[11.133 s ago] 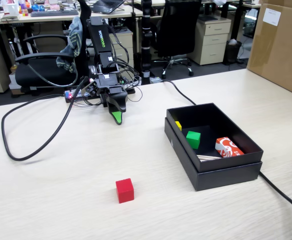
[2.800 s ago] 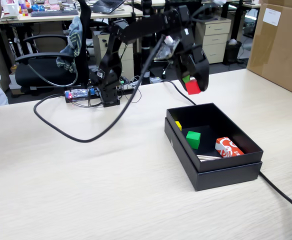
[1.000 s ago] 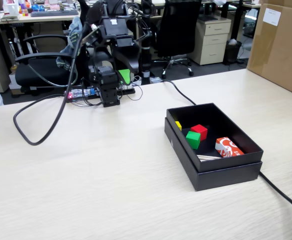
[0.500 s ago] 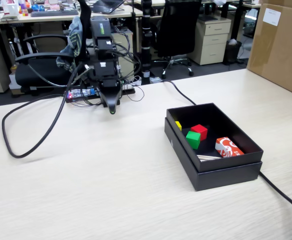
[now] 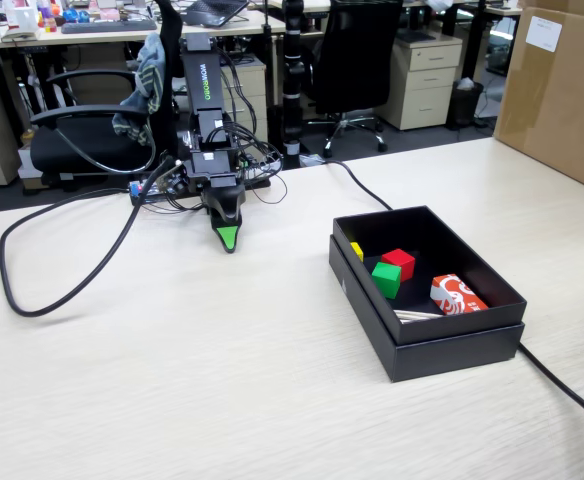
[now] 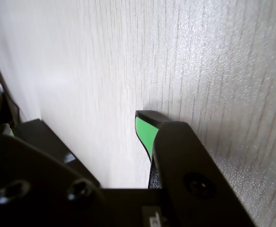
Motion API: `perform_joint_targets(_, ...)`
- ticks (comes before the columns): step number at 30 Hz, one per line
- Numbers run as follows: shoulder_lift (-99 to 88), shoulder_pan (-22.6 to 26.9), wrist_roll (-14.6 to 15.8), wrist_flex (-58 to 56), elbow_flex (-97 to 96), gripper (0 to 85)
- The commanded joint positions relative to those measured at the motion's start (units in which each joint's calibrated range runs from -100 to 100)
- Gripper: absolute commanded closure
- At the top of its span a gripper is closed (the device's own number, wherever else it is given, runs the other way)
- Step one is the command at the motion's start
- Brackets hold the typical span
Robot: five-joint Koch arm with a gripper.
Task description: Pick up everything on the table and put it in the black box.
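Since half a second ago the arm has folded down further, so the pincer (image 5: 229,240) now points at the tabletop (image 5: 172,380) with its green tip just above the wood, in front of the arm's base; 11 seconds back it sat in much the same pose. The red cube (image 5: 399,263) — a small, plain, solid-red block with sharp edges, about the size of its green neighbour — lies inside the black box (image 5: 442,350), touching the green cube (image 5: 386,278) on its far right side as the fixed view shows it. 11 seconds ago that cube stood alone on the bare tabletop, left of the box; about 3 seconds ago it hung in the pincer above the box; for the last second it has lain where it lies now. Also in the box are a small yellow piece (image 5: 357,250) by the far left wall and a red-and-white packet (image 5: 457,295) toward the right. In the wrist view only 1 green-faced jaw tip shows against the wood grain, so whether the pincer (image 6: 145,130) is apart or together I cannot tell. A black cable (image 5: 62,290) loops across the tabletop left of the arm.
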Motion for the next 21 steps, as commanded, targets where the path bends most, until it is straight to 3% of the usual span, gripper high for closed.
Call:
perform_joint_targets(1, 0.14, 0.73, -0.39, -1.08, -1.39, 36.0)
perform_joint_targets(21, 0.14, 1.17, -0.39, -1.08, -1.39, 36.3)
